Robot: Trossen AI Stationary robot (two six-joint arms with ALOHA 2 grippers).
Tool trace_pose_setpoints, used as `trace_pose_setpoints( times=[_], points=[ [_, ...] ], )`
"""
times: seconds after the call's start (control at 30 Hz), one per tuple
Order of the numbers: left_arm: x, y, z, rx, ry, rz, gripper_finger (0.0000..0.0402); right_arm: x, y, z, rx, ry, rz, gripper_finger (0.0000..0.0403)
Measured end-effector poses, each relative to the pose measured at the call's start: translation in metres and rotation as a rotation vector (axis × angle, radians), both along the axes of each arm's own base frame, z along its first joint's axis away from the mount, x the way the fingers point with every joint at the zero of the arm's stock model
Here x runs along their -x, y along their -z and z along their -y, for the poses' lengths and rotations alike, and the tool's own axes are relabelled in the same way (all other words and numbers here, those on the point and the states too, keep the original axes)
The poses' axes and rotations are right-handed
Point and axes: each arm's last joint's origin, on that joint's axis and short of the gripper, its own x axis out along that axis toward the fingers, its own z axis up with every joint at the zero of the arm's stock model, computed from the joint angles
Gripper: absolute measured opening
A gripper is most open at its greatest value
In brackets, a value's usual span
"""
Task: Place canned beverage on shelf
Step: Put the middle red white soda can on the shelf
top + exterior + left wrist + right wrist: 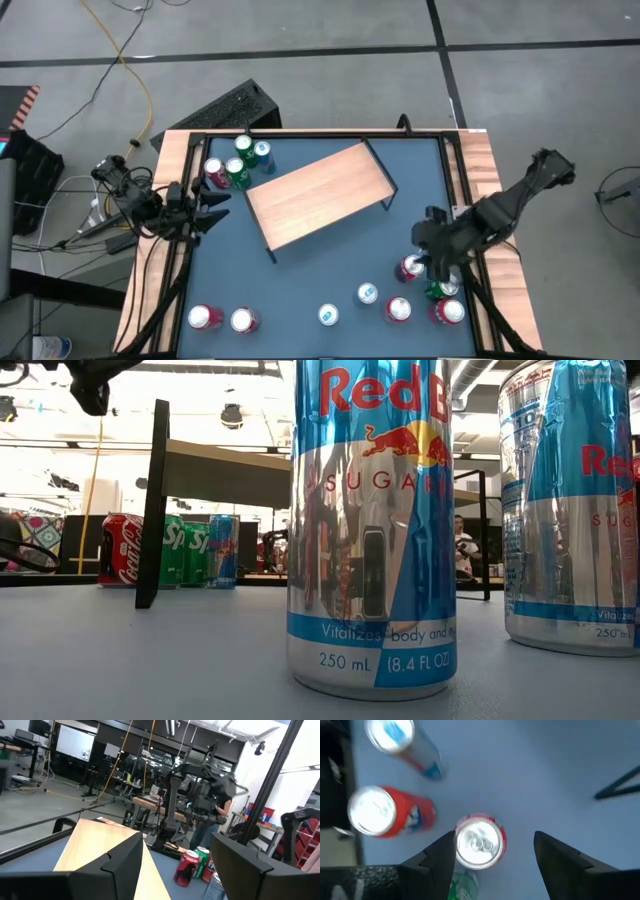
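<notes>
Red can [480, 841] upright, right pincer [495, 852] above

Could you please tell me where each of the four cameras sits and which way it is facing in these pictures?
High view: above the table, looking straight down on the shelf, the cans and both arms.
Low view: at tabletop height, looking level past a blue and silver can to the shelf legs; a dark arm part shows at the top corner.
Left wrist view: looks across the shelf top past the open left gripper.
Right wrist view: looks down past the open right gripper onto a red can.
Shared: the high and left wrist views both show the shelf top.
</notes>
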Motion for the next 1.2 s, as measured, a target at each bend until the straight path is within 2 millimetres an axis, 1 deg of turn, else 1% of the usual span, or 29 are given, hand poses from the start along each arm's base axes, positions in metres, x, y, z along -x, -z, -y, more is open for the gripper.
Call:
trace_pose_setpoints(
  times=[0.1, 0.23, 0.4, 0.5, 0.67, 0.9, 1.2],
  points=[
    [0.000, 0.001, 0.000, -0.005, -0.007, -0.011, 0.0216, -0.006, 0.012, -0.010, 0.042, -0.017, -0.075, 0.0267],
    [0.000, 0.002, 0.000, -0.017, -0.011, -0.020, 0.0216, -0.013, 0.022, -0.017, 0.034, -0.032, -0.141, 0.0292],
    [-0.001, 0.002, 0.000, -0.018, -0.011, -0.021, 0.0216, -0.015, 0.025, -0.020, 0.016, -0.032, -0.164, 0.0335],
    [-0.001, 0.002, 0.000, -0.018, -0.011, -0.021, 0.0216, -0.017, 0.025, -0.018, 0.008, -0.015, -0.155, 0.0350],
    [-0.001, 0.002, 0.000, -0.019, -0.011, -0.023, 0.0216, -0.021, 0.025, -0.016, 0.011, 0.005, -0.135, 0.0351],
    [-0.002, 0.006, 0.001, -0.011, -0.003, -0.054, 0.0216, -0.031, 0.035, -0.020, 0.034, 0.003, -0.161, 0.0349],
    [-0.002, 0.008, 0.002, -0.004, 0.003, -0.064, 0.0216, -0.038, 0.057, -0.025, 0.112, 0.006, -0.308, 0.0348]
  ],
)
